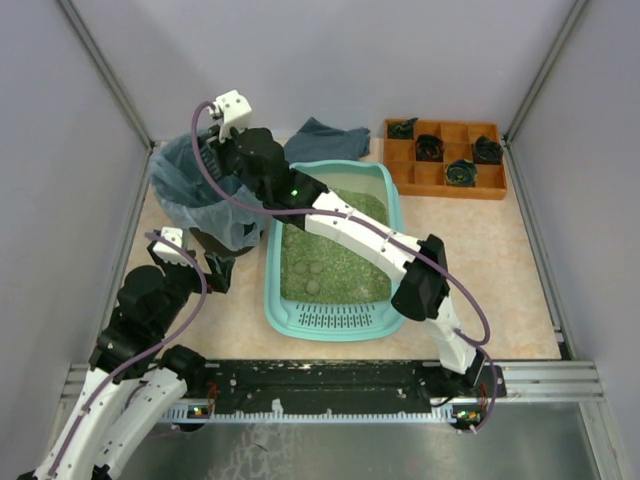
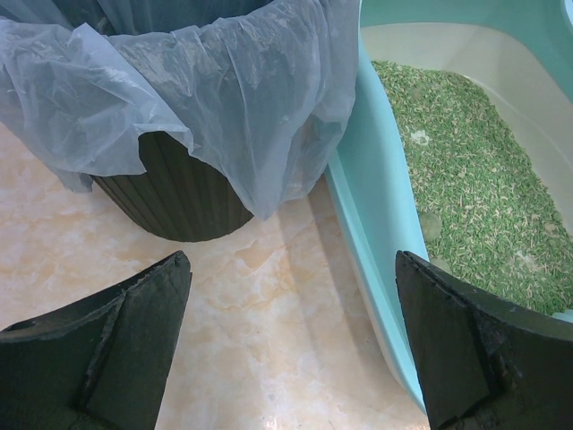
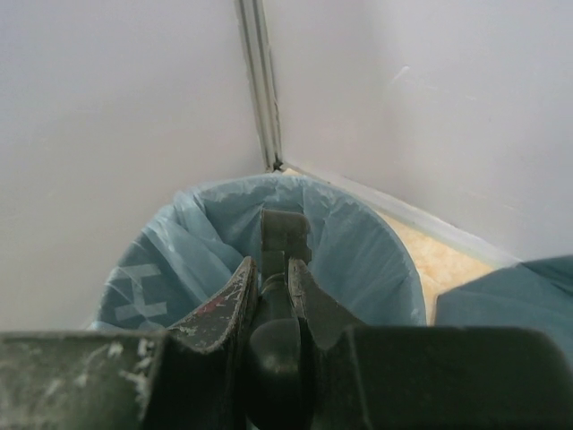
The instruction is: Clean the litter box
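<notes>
The turquoise litter box [image 1: 272,300] lies mid-table, its slotted grille [image 1: 335,318] at the near end, and holds green litter [image 1: 330,260] with pale clumps. It also shows in the left wrist view [image 2: 367,206]. My right gripper [image 1: 222,150] reaches over the bag-lined bin [image 1: 185,185]. In the right wrist view the right gripper [image 3: 271,264] is shut on a dark scoop handle [image 3: 276,340], with the scoop's end [image 3: 285,233] over the bin's mouth [image 3: 358,260]. My left gripper [image 1: 215,268] is open and empty above the floor between the bin [image 2: 179,197] and the box; in its own wrist view the left gripper [image 2: 292,260] has its jaws wide apart.
An orange compartment tray [image 1: 445,158] with dark items stands at the back right. A grey-blue cloth [image 1: 325,140] lies behind the litter box and shows at the right in the right wrist view [image 3: 510,296]. Walls close the table on three sides.
</notes>
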